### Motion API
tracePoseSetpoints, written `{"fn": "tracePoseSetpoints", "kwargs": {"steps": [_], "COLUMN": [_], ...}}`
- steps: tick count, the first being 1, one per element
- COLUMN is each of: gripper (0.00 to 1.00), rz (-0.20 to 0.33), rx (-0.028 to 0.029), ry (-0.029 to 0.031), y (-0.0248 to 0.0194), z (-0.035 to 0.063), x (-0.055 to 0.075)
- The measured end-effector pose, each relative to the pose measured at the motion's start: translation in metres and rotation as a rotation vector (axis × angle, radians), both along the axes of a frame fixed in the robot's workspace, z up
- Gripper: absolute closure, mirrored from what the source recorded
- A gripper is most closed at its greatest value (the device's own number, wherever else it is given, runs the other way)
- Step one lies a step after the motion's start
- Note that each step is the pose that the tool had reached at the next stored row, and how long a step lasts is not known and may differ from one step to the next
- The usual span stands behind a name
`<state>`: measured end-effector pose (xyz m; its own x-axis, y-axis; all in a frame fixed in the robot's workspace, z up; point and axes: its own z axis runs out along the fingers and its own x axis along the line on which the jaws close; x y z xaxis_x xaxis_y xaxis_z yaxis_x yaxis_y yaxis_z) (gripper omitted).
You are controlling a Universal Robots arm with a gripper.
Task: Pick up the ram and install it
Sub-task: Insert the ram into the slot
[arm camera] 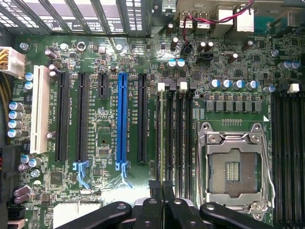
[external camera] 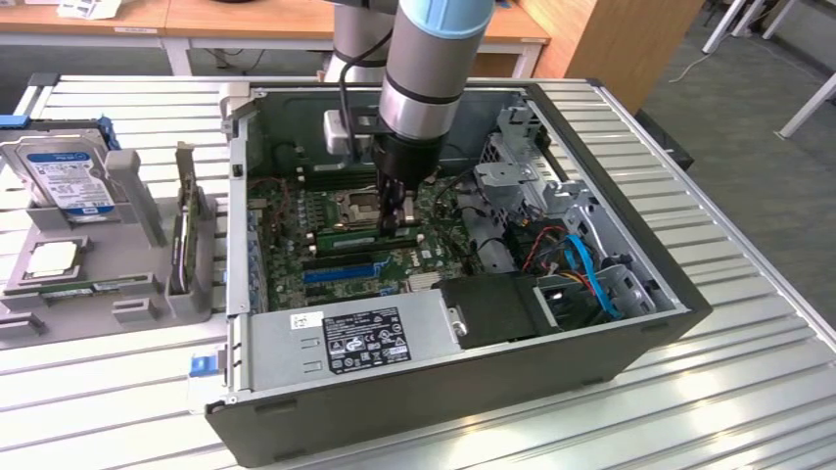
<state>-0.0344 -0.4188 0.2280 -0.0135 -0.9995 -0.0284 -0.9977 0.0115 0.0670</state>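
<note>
as the arm reaches down into the open computer case (external camera: pixel 432 421) on the table (external camera: pixel 731 392), the pincer (external camera: pixel 395 221) stands low over the motherboard (arm camera: pixel 102 138), just beside the empty cpu socket (arm camera: pixel 236 167). finding: the pincer is closed, its jaws pinched on the top edge of the ram (external camera: pixel 359 238). the wrist view shows the ram (arm camera: pixel 161 143) edge-on, running along the memory slot nearest the long expansion slots, with a white end latch (arm camera: pixel 161 87) at its far end. whether the stick is fully seated cannot be told.

assessment: pick-up is complete and the install step is in hand, at or close to the slot. completion calls for the stick to sit square along the slot's length, for pressure straight down with no tilt, and for both end latches to close. the near latch is hidden behind the pincer (arm camera: pixel 162 187).
</note>
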Motion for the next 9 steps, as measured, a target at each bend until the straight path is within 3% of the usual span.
{"fn": "tracePoseSetpoints", "kwargs": {"steps": [9], "gripper": [0.89], "rz": [0.000], "rx": [-0.0002], "ry": [0.0001], "y": [-0.0001], "z": [0.0071], "x": [0.0000]}}
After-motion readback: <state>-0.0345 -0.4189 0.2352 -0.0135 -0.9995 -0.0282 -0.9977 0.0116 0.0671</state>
